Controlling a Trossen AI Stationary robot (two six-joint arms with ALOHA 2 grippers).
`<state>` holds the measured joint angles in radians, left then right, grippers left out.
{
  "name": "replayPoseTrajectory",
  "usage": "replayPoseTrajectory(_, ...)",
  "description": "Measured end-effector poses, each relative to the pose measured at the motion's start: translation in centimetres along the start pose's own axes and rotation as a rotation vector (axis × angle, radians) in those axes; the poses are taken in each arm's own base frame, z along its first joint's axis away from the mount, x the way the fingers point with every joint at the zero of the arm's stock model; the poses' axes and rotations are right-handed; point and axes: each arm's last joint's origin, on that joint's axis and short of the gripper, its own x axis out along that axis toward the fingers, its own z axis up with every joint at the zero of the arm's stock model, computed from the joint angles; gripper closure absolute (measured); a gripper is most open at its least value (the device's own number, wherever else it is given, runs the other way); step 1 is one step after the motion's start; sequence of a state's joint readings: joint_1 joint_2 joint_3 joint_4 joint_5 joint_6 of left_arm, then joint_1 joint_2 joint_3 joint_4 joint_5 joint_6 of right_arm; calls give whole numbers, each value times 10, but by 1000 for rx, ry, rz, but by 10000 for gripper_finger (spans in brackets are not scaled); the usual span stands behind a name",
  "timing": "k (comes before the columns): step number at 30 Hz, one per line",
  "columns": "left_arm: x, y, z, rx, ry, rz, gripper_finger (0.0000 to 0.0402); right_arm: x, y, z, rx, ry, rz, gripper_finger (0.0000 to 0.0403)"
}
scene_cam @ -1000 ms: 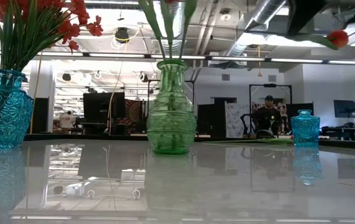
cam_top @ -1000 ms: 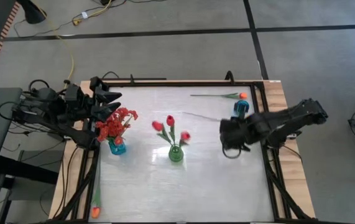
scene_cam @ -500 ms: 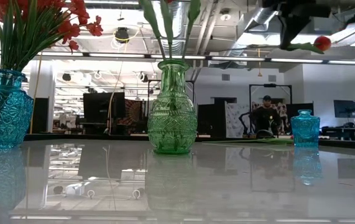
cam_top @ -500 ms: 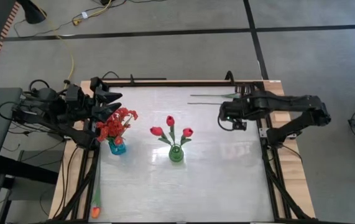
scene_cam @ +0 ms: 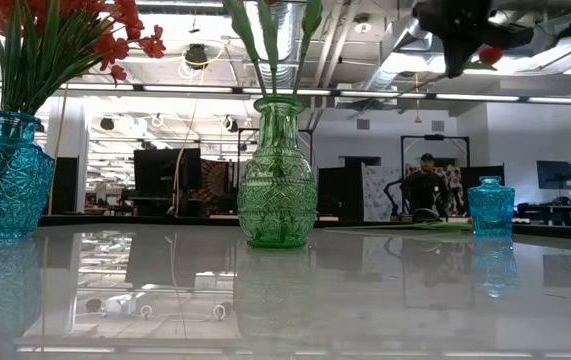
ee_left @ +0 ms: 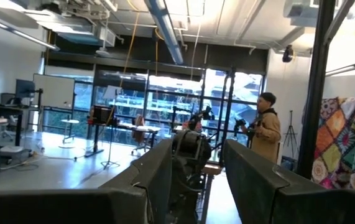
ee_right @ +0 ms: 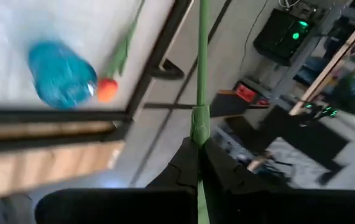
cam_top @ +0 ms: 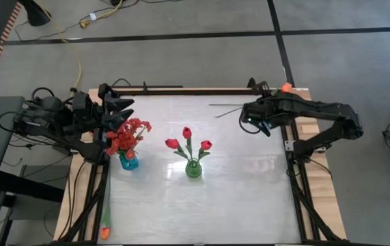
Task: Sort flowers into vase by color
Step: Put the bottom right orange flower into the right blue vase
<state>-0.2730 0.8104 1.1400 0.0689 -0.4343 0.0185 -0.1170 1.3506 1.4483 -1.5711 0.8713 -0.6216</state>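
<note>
Glossy white table (cam_top: 181,198), busy workshop behind. Right gripper (ee_right: 197,144) raised at the far right corner, fingers pinching an orange tulip (cam_top: 287,87) by its stem (ee_right: 202,74); left gripper (cam_top: 123,113) half spread, idle beside the red spray (cam_top: 128,133). Best kept pinched, stem tipped upright, then lowered into the small blue vase (ee_right: 60,74) below the fingers.

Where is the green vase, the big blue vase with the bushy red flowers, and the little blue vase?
Green vase (scene_cam: 276,190): low view, on its patterned belly.
Big blue vase (scene_cam: 3,185): low view, on its glass body under the red flowers.
Little blue vase (scene_cam: 490,208): low view, on its round body.
</note>
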Motion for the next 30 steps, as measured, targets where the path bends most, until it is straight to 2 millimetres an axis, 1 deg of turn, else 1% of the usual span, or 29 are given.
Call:
replayPoseTrajectory(5,0,0,0,-2,-2,3,268,6,-5,-5,-174,59,-19,373)
replayPoseTrajectory(11,0,2,0,-14,-1,53,268,12,-10,-10,-387,129,-31,369)
replayPoseTrajectory(18,0,1,0,-30,-1,53,268,17,-13,-14,-571,156,-2,373)
replayPoseTrajectory(21,0,2,0,-31,-1,74,268,21,-15,-17,-647,203,-1,374)
replayPoseTrajectory(26,0,2,0,-34,-1,87,268,35,-22,-29,-658,250,68,374)
replayPoseTrajectory(30,0,3,0,-43,0,89,268,48,-28,-44,-602,299,129,374)
